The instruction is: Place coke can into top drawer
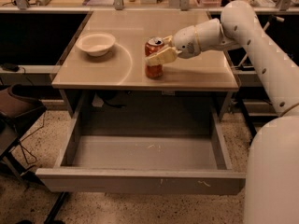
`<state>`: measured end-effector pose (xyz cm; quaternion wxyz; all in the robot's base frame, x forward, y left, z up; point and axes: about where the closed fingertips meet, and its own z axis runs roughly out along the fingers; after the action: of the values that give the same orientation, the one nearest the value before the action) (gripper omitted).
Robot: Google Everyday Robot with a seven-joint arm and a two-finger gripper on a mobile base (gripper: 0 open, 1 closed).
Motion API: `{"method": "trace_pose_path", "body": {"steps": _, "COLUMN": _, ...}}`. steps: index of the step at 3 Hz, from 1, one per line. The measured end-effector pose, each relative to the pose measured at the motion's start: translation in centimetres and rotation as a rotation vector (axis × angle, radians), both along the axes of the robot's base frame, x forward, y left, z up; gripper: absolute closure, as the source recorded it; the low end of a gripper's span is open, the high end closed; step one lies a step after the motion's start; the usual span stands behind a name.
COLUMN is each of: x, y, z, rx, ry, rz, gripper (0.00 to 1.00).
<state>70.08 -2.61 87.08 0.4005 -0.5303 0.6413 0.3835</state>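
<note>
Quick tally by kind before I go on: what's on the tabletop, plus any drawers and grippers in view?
Coke can: 1, upright on the table
White bowl: 1, on the table, left of the can
Top drawer: 1, pulled open below the tabletop
Gripper: 1, at the coke can
Total: 4

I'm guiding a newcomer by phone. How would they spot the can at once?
Find the tan table above the open drawer. On its front middle stands the can, with the gripper at it. It is red with a silver top, unlike the white bowl left of it.
</note>
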Motion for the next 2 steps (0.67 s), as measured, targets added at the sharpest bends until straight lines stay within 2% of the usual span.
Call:
{"method": "trace_pose_path", "body": {"steps": 1, "x": -1.8, "y": -1.0, "z": 1.6, "rx": -0.04, "ry": -0.015, "rz": -0.026, "gripper": 0.88}}
{"method": "trace_pose_path", "body": {"steps": 2, "x": -6.3, "y": -3.3, "z": 6.2, "rx": -0.081, "ry": -0.054, "rz": -0.107, "gripper": 1.0}}
